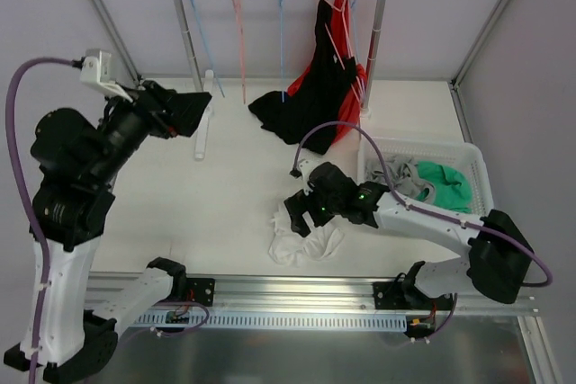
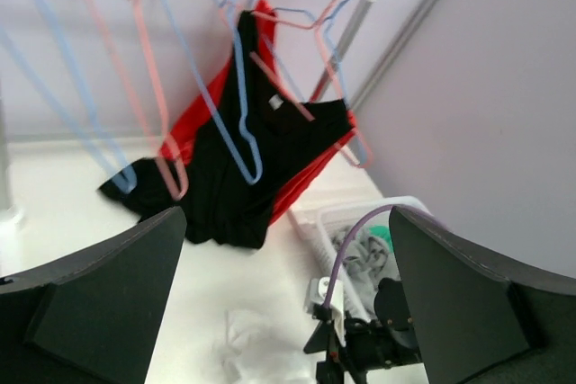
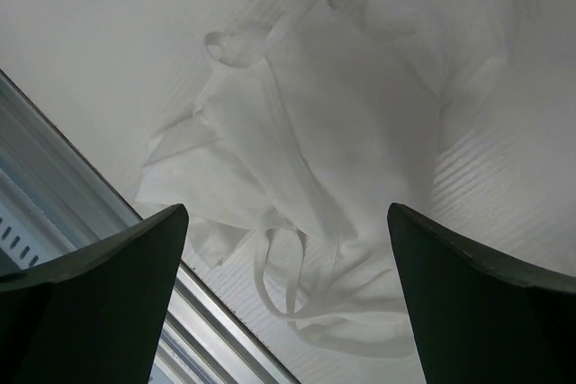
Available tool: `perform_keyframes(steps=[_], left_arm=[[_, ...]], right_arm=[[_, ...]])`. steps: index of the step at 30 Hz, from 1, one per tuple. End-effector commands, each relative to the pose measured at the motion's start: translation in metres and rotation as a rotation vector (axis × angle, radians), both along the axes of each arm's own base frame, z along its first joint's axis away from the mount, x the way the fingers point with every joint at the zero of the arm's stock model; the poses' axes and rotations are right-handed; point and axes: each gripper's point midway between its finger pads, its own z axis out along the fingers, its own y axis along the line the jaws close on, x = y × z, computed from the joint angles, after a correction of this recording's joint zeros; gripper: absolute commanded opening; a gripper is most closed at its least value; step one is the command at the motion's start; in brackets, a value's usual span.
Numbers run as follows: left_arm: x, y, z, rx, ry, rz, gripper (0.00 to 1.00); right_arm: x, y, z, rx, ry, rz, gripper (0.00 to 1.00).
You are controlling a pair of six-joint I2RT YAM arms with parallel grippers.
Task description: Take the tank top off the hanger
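Right hand (image 1: 302, 212) hung wide open and empty over the white top (image 1: 306, 242) by the near edge of the tabletop (image 1: 225, 204); left hand (image 1: 200, 114), raised, also gaped empty.

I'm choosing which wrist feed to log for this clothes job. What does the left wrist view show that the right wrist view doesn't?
Only the left wrist view shows the black tank top hanging from the rack over a red garment. It also shows the empty hangers, the basket and the right arm. Only the right wrist view shows the metal rail at the table's near edge. Both show the white garment lying crumpled on the table.
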Motion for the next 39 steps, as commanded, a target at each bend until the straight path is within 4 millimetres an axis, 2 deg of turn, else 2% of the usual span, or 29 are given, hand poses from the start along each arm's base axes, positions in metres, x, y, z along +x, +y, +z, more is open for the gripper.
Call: perform_keyframes(steps=[1,2,3,4,6,7,10,11,12,13,14,16,17,19,20,21,22,23,24,25,27,28,30,32,34,35,37,38,39], left_arm=[[0.01,0.034,-0.09,0.148,0.236,0.191,0.99],[0.007,0.042,-0.099,0.169,0.252,0.225,0.99],[0.004,0.045,-0.11,0.191,0.273,0.234,0.99],[-0.002,0.049,-0.126,0.223,0.29,0.238,0.99],[-0.013,0.05,-0.143,0.256,0.308,0.213,0.99],[-0.02,0.051,-0.156,0.275,0.31,0.199,0.99],[-0.036,0.055,-0.181,0.3,0.309,0.186,0.99],[-0.039,0.059,-0.186,0.311,0.305,0.2,0.99],[-0.044,0.065,-0.201,0.323,0.311,0.219,0.99],[-0.045,0.07,-0.209,0.326,0.317,0.245,0.99],[-0.047,0.075,-0.216,0.33,0.324,0.272,0.99],[-0.05,0.087,-0.236,0.321,0.345,0.336,0.99],[-0.051,0.089,-0.242,0.315,0.349,0.351,0.99],[-0.051,0.093,-0.262,0.305,0.373,0.383,0.99],[-0.05,0.092,-0.262,0.303,0.371,0.378,0.99],[-0.051,0.091,-0.257,0.304,0.357,0.366,0.99],[-0.051,0.089,-0.256,0.299,0.355,0.357,0.99],[-0.05,0.09,-0.256,0.299,0.352,0.363,0.99],[-0.05,0.09,-0.258,0.299,0.358,0.363,0.99],[-0.05,0.088,-0.259,0.299,0.361,0.354,0.99],[-0.05,0.085,-0.26,0.3,0.365,0.338,0.99],[-0.05,0.086,-0.259,0.299,0.361,0.343,0.99],[-0.051,0.087,-0.258,0.293,0.352,0.349,0.99],[-0.053,0.088,-0.257,0.287,0.343,0.35,0.99],[-0.054,0.088,-0.255,0.281,0.332,0.351,0.99],[-0.055,0.088,-0.254,0.279,0.328,0.351,0.99],[-0.055,0.088,-0.254,0.276,0.324,0.347,0.99],[-0.055,0.087,-0.254,0.276,0.324,0.345,0.99],[-0.055,0.087,-0.253,0.274,0.321,0.342,0.99]], right_arm=[[0.006,0.011,-0.005,-0.118,-0.036,0.034,0.99],[0.009,0.009,-0.011,-0.168,-0.049,0.035,1.0],[0.003,0.009,-0.017,-0.214,-0.042,0.052,1.0],[0.007,0.007,-0.03,-0.272,-0.047,0.041,1.0],[0.009,0.01,-0.039,-0.296,-0.04,0.044,0.99],[0.01,0.007,-0.051,-0.337,-0.03,0.037,0.99],[0.015,0.007,-0.063,-0.379,-0.03,0.034,0.98],[0.015,0.009,-0.069,-0.389,-0.019,0.042,0.85],[0.014,0.011,-0.07,-0.388,-0.012,0.046,0.74],[0.014,0.011,-0.07,-0.387,-0.015,0.041,0.59],[0.017,0.014,-0.066,-0.368,-0.032,0.032,0.37],[0.019,0.016,-0.059,-0.347,-0.056,0.025,0.23],[0.021,0.019,-0.053,-0.325,-0.072,0.021,0.01],[0.026,0.02,-0.03,-0.275,-0.122,0.004,0.0],[0.028,0.02,-0.02,-0.253,-0.144,-0.003,0.0],[0.031,0.019,0.002,-0.206,-0.188,-0.019,0.0],[0.033,0.018,0.013,-0.184,-0.211,-0.022,0.0],[0.038,0.011,0.024,-0.173,-0.223,-0.046,0.0],[0.042,0.007,0.049,-0.126,-0.254,-0.07,0.0],[0.046,0.001,0.061,-0.113,-0.266,-0.093,0.0],[0.055,-0.019,0.078,-0.113,-0.282,-0.14,0.0],[0.059,-0.027,0.102,-0.074,-0.314,-0.167,0.0],[0.069,-0.052,0.119,-0.091,-0.336,-0.23,0.0],[0.077,-0.078,0.148,-0.075,-0.369,-0.3,0.0],[0.08,-0.101,0.165,-0.084,-0.391,-0.345,0.0],[0.089,-0.117,0.178,-0.083,-0.406,-0.404,0.0],[0.094,-0.137,0.184,-0.104,-0.407,-0.452,0.0],[0.101,-0.155,0.186,-0.114,-0.408,-0.516,0.0],[0.103,-0.162,0.186,-0.112,-0.399,-0.532,0.0]])
